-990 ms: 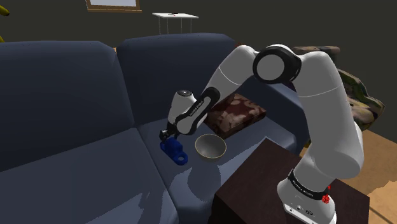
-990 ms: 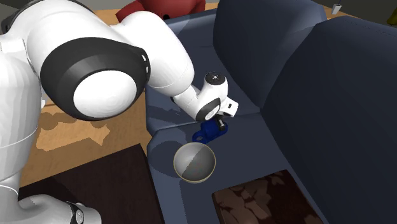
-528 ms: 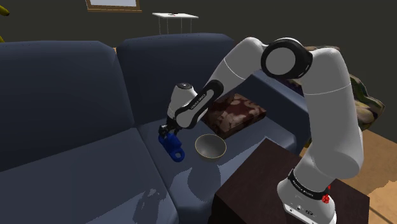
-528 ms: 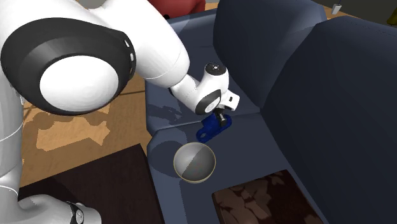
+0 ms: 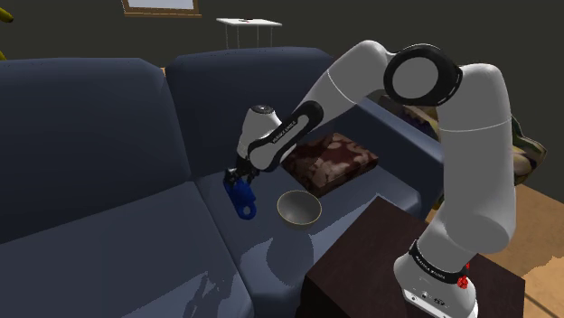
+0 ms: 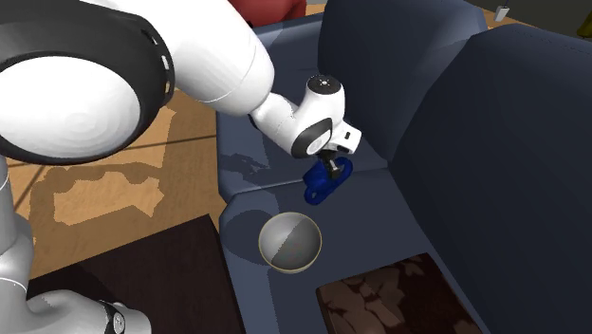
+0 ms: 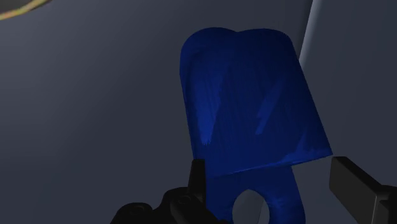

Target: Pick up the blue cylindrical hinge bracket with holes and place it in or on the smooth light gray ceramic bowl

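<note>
The blue hinge bracket hangs off the dark blue sofa seat, clasped at its upper end by my black gripper. In the second exterior view the bracket dangles under the gripper, a short way beyond the light grey bowl. The bowl rests on the seat just to the shoulder view's right of the bracket. In the wrist view the bracket stands between the fingers of the gripper, its holed flange near the hand, and the bowl's rim shows at a corner.
A brown patterned cushion lies on the seat behind the bowl. The dark stand borders the sofa's front edge near the bowl. The sofa backrest rises behind the gripper. A small white table stands far back.
The gripper has risen with the bracket, lifting it off the seat. The bracket now hangs more upright and a little farther from the bowl. The bowl has not moved.
</note>
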Controlling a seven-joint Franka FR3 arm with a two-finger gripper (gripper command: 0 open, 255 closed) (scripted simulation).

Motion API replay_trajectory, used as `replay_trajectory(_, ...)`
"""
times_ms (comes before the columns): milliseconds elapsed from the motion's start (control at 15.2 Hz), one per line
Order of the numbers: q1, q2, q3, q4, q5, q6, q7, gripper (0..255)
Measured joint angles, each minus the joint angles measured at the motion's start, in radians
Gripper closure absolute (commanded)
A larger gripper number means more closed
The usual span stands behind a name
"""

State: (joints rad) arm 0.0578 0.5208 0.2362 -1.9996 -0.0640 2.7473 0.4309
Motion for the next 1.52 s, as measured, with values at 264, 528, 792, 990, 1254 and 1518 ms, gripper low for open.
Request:
replay_trajectory(264, -0.009, -0.043, 0.011, -0.007, 0.011, -0.036, -0.005, 255)
replay_trajectory(528, -0.016, -0.085, 0.021, -0.009, 0.022, -0.076, -0.008, 255)
replay_trajectory(792, -0.025, -0.125, 0.031, -0.003, 0.036, -0.121, -0.016, 255)
replay_trajectory(990, -0.031, -0.153, 0.037, 0.001, 0.045, -0.152, -0.019, 255)
replay_trajectory(1254, -0.053, -0.213, 0.048, -0.047, 0.070, -0.165, -0.044, 255)
replay_trajectory(1518, -0.116, -0.351, 0.067, -0.210, 0.152, -0.140, -0.140, 255)
